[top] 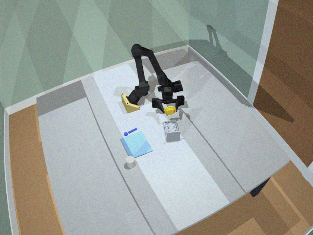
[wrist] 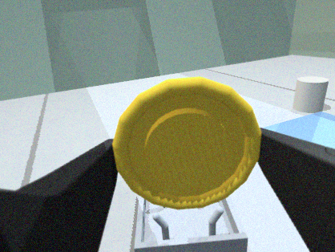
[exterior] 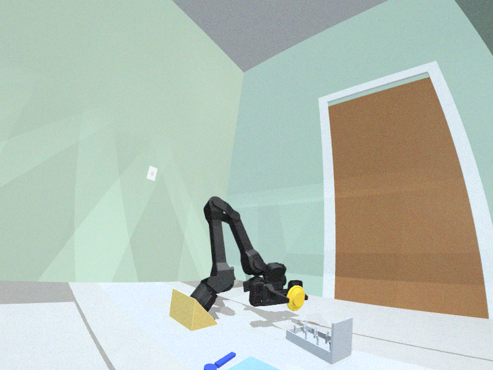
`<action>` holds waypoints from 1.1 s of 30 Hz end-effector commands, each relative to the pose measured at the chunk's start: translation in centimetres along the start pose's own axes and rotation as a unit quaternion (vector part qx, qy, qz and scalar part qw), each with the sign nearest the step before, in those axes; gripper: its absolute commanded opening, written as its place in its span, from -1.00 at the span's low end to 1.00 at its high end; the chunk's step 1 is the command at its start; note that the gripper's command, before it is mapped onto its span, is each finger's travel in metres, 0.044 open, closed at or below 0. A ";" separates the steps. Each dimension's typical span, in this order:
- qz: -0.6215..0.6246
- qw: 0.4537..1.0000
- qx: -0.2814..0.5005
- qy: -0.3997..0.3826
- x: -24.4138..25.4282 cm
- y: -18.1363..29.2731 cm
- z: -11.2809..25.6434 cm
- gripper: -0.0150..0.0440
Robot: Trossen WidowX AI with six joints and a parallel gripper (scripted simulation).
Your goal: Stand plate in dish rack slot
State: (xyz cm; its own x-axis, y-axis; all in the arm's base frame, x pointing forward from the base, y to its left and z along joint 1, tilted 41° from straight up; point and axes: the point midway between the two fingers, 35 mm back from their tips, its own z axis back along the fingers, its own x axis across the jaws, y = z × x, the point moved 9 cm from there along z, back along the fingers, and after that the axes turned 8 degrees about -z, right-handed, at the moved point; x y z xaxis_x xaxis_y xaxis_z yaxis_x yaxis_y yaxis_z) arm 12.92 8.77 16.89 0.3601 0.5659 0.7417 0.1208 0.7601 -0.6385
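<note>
The yellow plate is held by its rim at two opposite sides, off the table, and stands nearly upright in the exterior view. My gripper is shut on the plate and points roughly level. The grey dish rack stands on the table just beyond and below the plate, with short prongs in its tray and a tall wall at its far end. In the wrist view the plate hides much of the rack.
A light blue square board lies left of the rack in the top view. A blue spoon-like piece lies beside it, and a whitish cylinder stands past it. A yellow wedge is at the arm's base.
</note>
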 end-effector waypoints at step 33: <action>-0.003 1.000 -0.002 -0.001 -0.6 2.9 -4.0 -0.49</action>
State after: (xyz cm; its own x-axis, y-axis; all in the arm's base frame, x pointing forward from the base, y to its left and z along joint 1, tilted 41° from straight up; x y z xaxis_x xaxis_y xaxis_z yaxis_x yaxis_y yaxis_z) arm 16.57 9.45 14.08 0.3564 0.5586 0.7489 0.1294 0.7644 -0.6317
